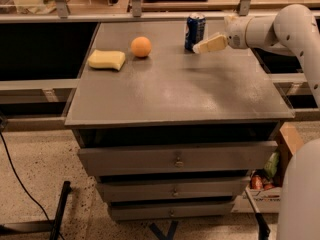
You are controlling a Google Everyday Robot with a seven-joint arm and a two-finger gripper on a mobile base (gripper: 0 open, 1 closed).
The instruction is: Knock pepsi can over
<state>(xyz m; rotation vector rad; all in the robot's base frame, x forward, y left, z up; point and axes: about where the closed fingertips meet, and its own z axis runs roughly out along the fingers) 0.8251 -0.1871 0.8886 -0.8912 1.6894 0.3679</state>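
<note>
The pepsi can (195, 31), dark blue with a silver top rim, stands upright at the back of the grey cabinet top (175, 89). My gripper (199, 47) comes in from the right on a white arm. Its cream-coloured fingertips sit at the can's lower right side, touching it or nearly so. The orange ball (141, 47) lies to the left of the can. The yellow sponge (106, 60) lies further left.
The cabinet has three drawers (177, 160) below its top. A shelf rail (150, 15) runs behind the cabinet top. A box with packets (265, 179) stands on the floor at the right. A black cable (20, 184) crosses the floor at the left.
</note>
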